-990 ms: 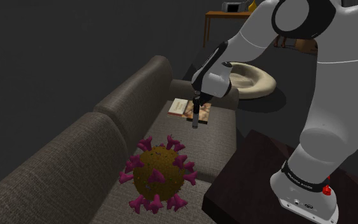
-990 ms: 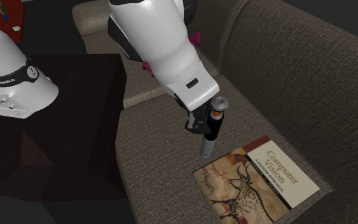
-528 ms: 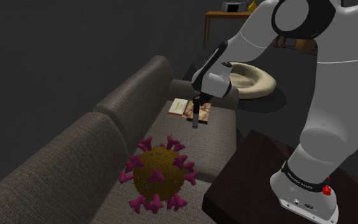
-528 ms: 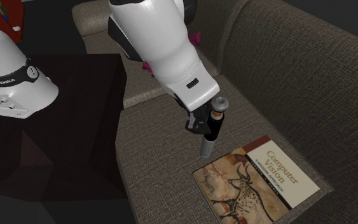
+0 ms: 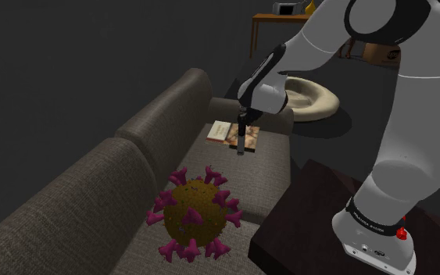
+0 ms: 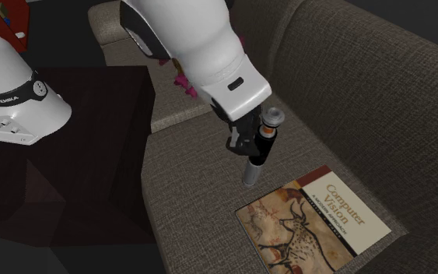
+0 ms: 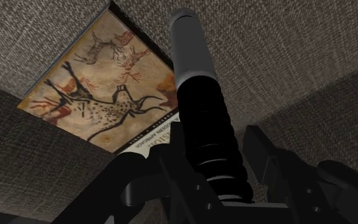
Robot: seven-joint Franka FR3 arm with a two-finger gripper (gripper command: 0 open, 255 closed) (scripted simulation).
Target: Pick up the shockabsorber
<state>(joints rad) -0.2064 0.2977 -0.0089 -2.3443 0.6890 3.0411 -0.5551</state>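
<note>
The shock absorber (image 6: pixel 258 152) is a slim rod with a grey lower tube, a black coiled body and a grey knob on top. It hangs nearly upright just above the sofa seat (image 6: pixel 194 194), clasped in my gripper (image 6: pixel 250 145). In the shoulder view the gripper (image 5: pixel 241 127) holds the shock absorber (image 5: pixel 241 143) over the seat's far end. In the wrist view the black fingers (image 7: pixel 261 151) press on either side of the coiled shock absorber (image 7: pixel 195 89), whose grey end points at the cushion beside a book (image 7: pixel 101 95).
A book (image 6: pixel 314 226) with a cave-painting cover lies on the seat close to the rod's lower end. A spiky brown and purple ball (image 5: pixel 194 211) rests on the sofa (image 5: pixel 93 195) nearer the stand (image 5: pixel 312 211). A beige round seat (image 5: pixel 313 98) stands beyond.
The arm has risen a little, and the gripper with the shock absorber has lifted slightly higher off the seat, almost straight up. The book and the spiky ball lie as before.
</note>
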